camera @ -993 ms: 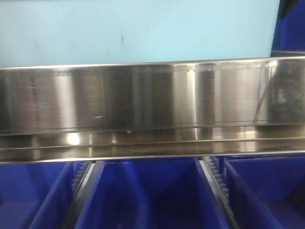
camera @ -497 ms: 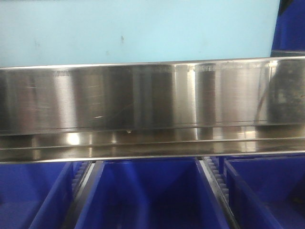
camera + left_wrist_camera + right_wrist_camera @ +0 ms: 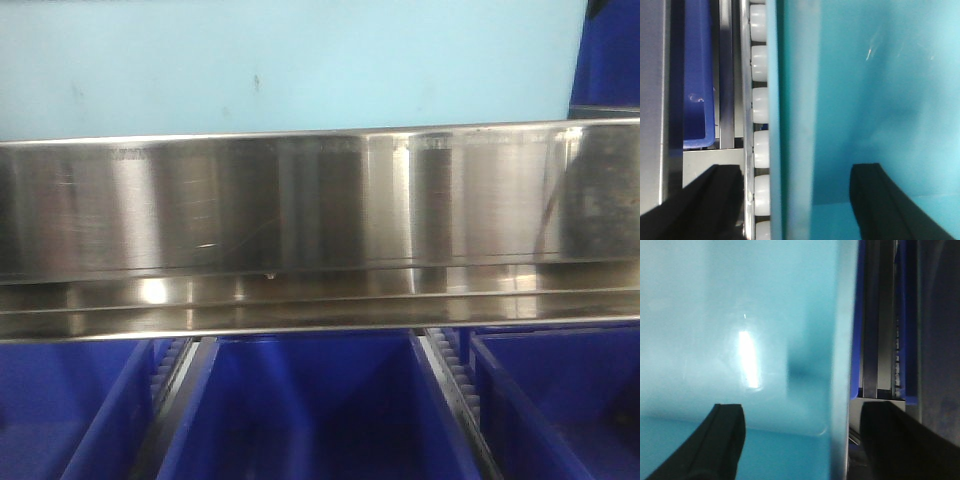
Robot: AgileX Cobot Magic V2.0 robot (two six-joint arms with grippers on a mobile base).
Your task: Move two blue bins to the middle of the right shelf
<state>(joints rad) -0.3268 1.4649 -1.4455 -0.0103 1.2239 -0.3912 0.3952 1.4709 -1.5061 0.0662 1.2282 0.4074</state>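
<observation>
Light-blue bin [image 3: 865, 75] | left gripper [image 3: 796, 170], right gripper [image 3: 802, 407]: jaws wide, straddling its side walls | we noted nothing moved | grasp unclosed.

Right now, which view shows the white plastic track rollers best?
The left wrist view: the white plastic track rollers form a clear close column beside the light teal bin wall. The front view shows only short strips between dark blue bins; the right wrist view, a dim sliver.
</observation>
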